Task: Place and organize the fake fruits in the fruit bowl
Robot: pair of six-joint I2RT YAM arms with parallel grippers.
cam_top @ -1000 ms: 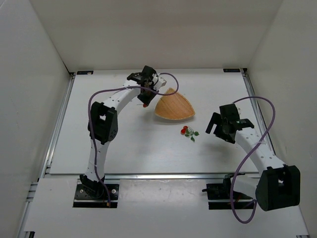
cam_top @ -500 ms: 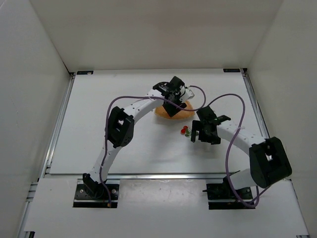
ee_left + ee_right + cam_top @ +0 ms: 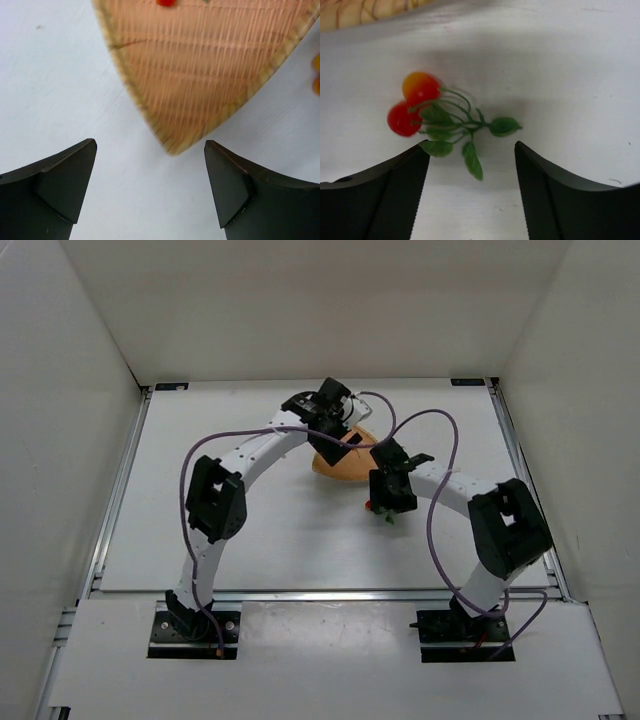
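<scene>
**Left wrist view: one fruit in, one left out**

A red piece, probably the single berry [image 3: 166,2], lies inside the fruit bowl [image 3: 200,65]. It is cut by the frame edge and no stem shows. The left pincer [image 3: 150,145] is spread and empty over the bowl's corner.

The leafy cluster [image 3: 435,112] lies on the table [image 3: 570,75] just beside the bowl. The right pincer [image 3: 470,160] is spread astride its leaves; contact unclear.

In the top view the arms hide most of the bowl.

The top external view looks down from above and behind onto the whole table [image 3: 250,540]. Each wrist view looks down closely past its jaws. Both wrist views show the fruit bowl [image 3: 200,75] rim.
</scene>
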